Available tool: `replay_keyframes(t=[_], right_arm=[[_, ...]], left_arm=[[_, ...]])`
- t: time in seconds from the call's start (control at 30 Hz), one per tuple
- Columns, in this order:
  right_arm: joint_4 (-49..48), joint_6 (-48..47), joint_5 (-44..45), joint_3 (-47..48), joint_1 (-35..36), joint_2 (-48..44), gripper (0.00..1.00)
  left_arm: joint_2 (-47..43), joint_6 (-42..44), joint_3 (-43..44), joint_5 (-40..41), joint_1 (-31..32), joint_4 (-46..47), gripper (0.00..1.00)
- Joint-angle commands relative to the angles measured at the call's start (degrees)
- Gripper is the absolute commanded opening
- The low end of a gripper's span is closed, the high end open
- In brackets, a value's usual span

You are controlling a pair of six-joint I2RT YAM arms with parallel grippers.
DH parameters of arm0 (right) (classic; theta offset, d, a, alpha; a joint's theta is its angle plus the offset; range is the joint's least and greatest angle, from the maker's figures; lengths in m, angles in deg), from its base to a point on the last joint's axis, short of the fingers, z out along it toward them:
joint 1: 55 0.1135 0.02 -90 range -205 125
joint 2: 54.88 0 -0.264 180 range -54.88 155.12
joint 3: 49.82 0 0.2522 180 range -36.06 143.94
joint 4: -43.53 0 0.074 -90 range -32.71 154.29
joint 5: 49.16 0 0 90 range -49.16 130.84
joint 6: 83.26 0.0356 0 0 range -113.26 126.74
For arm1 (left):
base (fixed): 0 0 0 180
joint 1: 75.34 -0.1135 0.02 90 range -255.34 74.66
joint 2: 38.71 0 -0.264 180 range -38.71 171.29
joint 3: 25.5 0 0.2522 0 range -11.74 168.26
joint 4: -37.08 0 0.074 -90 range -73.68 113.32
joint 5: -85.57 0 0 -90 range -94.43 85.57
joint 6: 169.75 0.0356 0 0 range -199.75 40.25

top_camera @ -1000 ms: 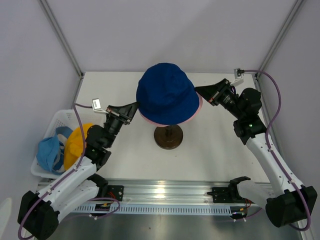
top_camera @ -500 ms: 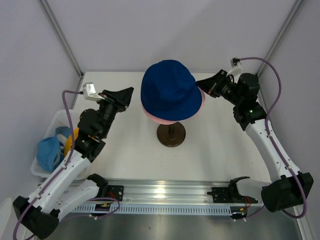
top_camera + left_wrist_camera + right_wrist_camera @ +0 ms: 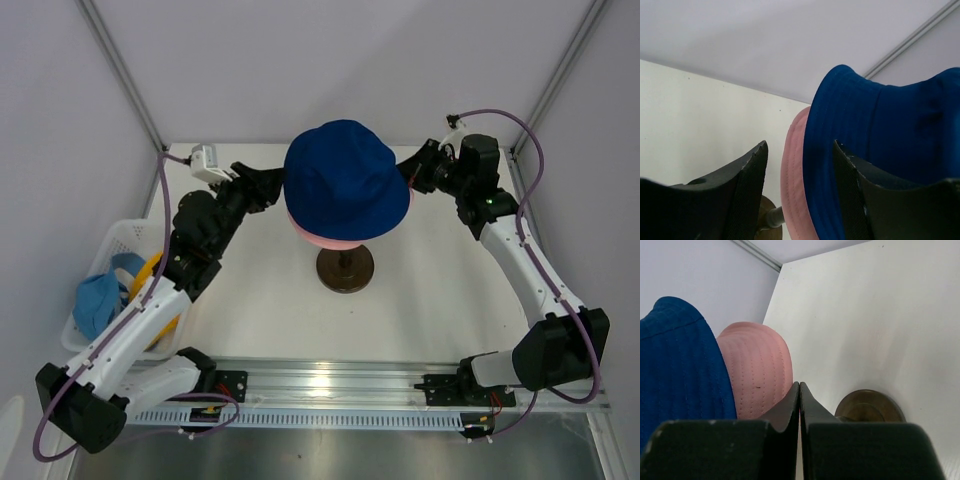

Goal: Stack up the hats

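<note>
A navy blue hat [image 3: 345,180] sits on top of a pink hat [image 3: 330,238], both on a stand at the table's middle. My left gripper [image 3: 272,185] is open at the stack's left side. In the left wrist view the pink brim [image 3: 795,175] and navy brim [image 3: 890,130] show between the open fingers of the left gripper [image 3: 799,145]. My right gripper [image 3: 408,172] is shut at the stack's right side. In the right wrist view the right gripper [image 3: 799,385] holds nothing and sits beside the pink hat [image 3: 760,365]. A light blue hat [image 3: 97,305] and a yellow-orange hat [image 3: 152,268] lie in the basket.
A white basket [image 3: 105,245] stands at the table's left edge, under my left arm. The stand's dark round base [image 3: 345,270] rests on the table below the hats, also seen as a base [image 3: 870,407] in the right wrist view. Frame posts rise at both back corners.
My left gripper has opened and moved toward the back at the stack's left brim. The right gripper, still shut, has moved down and toward the back. The hats shifted slightly right.
</note>
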Motion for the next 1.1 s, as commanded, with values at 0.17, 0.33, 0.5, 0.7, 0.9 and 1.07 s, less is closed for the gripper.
replay_keyframes(t=[0.17,0.33,0.5,0.7,0.9,1.07], right_arm=[[1.47,-2.15,-0.97,1.61,0.02,-0.54,0.0],[2.34,-2.41,-0.18,1.26,-0.07,-1.06,0.0],[2.87,-2.33,0.96,0.64,-0.25,-2.91,0.0],[1.29,1.0,1.93,-4.8,-0.34,-10.28,0.0],[1.29,3.38,5.0,-11.22,1.15,-22.31,0.0],[9.53,1.81,12.8,-12.02,2.83,-27.08,0.01]], left_arm=[[4.75,2.75,3.24,-5.54,-0.43,6.31,0.65],[6.68,0.64,3.41,-7.92,-0.87,8.5,0.62],[8.0,-2.96,3.59,-10.38,-1.75,9.3,0.61],[9.05,-4.55,7.54,-14.42,-4.12,3.16,0.79],[13.96,1.42,17.01,-19.16,-4.12,-3.07,0.78],[22.93,6.52,30.56,-18.12,-4.12,-17.92,0.73]])
